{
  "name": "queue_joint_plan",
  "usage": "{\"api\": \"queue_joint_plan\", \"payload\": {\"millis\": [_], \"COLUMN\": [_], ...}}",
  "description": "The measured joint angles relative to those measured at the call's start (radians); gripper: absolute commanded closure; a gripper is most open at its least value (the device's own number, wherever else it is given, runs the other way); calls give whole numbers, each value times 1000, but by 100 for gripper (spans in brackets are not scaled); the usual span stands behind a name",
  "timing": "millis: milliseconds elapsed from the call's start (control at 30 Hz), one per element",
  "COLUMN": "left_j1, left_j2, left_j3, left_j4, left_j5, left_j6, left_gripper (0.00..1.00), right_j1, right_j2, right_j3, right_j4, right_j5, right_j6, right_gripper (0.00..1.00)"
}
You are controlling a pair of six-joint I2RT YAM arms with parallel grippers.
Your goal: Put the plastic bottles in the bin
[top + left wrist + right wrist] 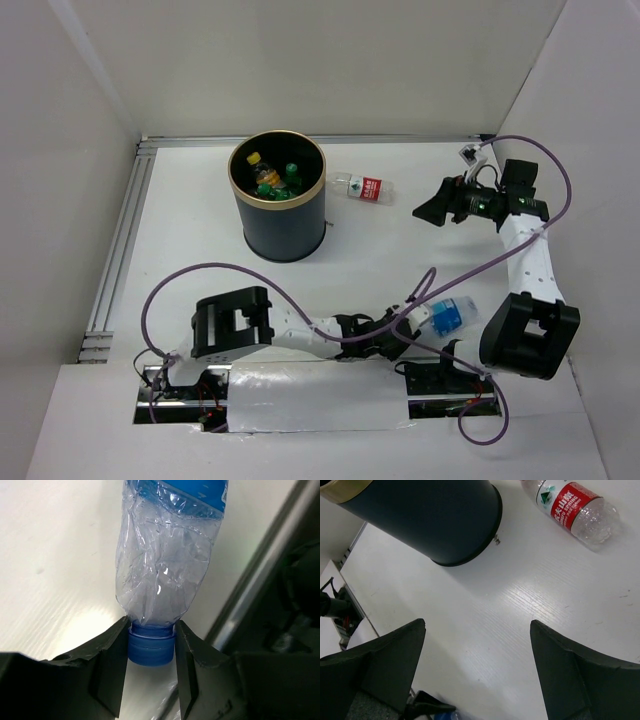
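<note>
Closest to me, down by the arm bases, the left gripper (152, 622) has its two black fingers (112, 665) pressed on either side of a blue cap (151, 647). It is clamped on the blue-capped bottle (165, 570). I think it grabs the cap because that part is hard and round and will not squash. The rest of the bottle is thin clear plastic, all crinkled and crushed, with a shiny blue label around the middle. It points away from the fingers, low over the white table (400, 260). I cannot tell if it is lifted or lying down.

A bit farther off, on the right side, the right gripper (477, 624) hangs above the table with its fingers spread wide and nothing between them. It faces the next bottle, so I guess it is getting ready to take that one.

Farther back lies the red-labelled bottle (362, 188), on its side, clear and bumpy. It rests just beside the bin (285, 235), not in it.

The bin stands upright at the back — tall, round, smooth and dark, with a gold rim (321, 183). Inside I see green bottles (292, 172) and one with a yellow cap. Two bottles are outside it, so the job looks mostly done.
</note>
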Motion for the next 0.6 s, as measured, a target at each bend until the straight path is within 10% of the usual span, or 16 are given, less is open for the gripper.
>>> {"api": "queue_joint_plan", "payload": {"millis": [300,600], "left_j1": [80,118], "left_j2": [-397,-868], "left_j3": [-254,-196], "left_j4": [-232,-321], "left_j5": [-157,-294], "left_j6": [-15,89], "left_gripper": [100,100], "right_j1": [-11,-19], "right_j2": [-16,72], "right_j3": [8,76], "right_j4": [56,179], "right_j5": [27,15], "right_j6": [2,63], "right_gripper": [0,0]}}
